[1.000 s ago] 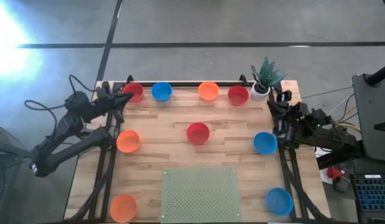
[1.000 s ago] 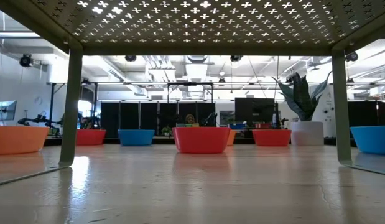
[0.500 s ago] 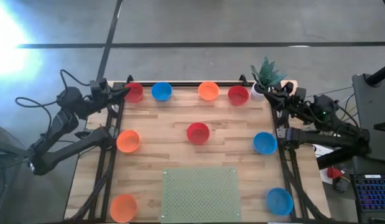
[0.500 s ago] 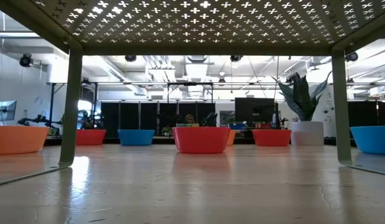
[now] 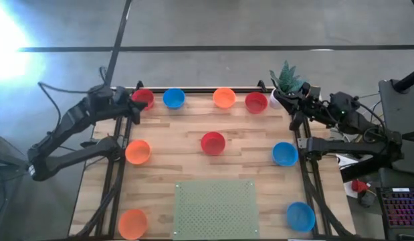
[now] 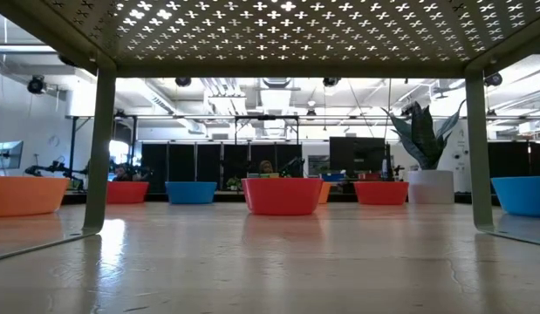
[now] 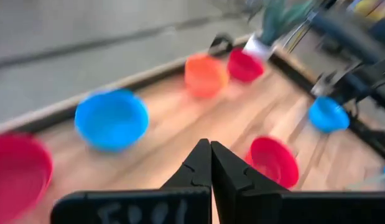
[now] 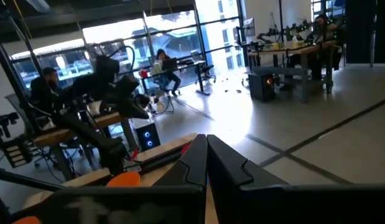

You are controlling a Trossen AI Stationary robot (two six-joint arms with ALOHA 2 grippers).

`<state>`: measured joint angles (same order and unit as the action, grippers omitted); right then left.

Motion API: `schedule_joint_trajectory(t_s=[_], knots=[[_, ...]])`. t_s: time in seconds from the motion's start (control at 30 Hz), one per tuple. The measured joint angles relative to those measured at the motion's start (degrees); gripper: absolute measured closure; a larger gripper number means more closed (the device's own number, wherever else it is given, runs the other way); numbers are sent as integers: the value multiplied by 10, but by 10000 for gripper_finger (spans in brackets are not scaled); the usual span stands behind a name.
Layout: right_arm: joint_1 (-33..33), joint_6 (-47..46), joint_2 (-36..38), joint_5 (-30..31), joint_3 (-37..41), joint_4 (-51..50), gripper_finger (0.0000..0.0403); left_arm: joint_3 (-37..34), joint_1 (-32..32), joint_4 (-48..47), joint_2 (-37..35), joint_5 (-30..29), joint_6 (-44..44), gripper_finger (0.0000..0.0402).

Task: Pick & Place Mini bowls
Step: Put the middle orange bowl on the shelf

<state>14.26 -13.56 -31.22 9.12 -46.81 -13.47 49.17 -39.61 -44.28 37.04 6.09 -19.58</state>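
Mini bowls, 9, on the wooden bench (image 5: 173,157):
- Far row: red bowl (image 5: 143,98), blue bowl (image 5: 173,98), orange bowl (image 5: 224,98), red bowl (image 5: 256,102).
- Middle: orange (image 5: 138,152), red (image 5: 213,142), blue (image 5: 285,154).
- Near corners: orange (image 5: 132,222), blue (image 5: 300,216).

Left gripper (image 5: 128,107): jaws closed, empty, just beside the far-left red bowl.
Right gripper (image 5: 291,99): jaws closed, empty, by the potted plant (image 5: 284,82), near the far-right red bowl.

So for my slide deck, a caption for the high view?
Nine mini bowls spread on the table, both arms at its far corners.
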Motion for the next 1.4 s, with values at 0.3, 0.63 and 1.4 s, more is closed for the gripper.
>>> schedule_joint_trajectory(t_s=[0.3, 0.63, 1.4], knots=[[0, 0, -3, -1, -16, -14, 394, 71, 0, -211, 71, 0, -85, 401], [0, -8, -4, -1, -16, -32, 394, 78, 0, -265, 123, 49, -113, 365], [0, -17, -4, -1, -16, -48, 394, 12, 7, -306, 203, 98, -125, 300]])
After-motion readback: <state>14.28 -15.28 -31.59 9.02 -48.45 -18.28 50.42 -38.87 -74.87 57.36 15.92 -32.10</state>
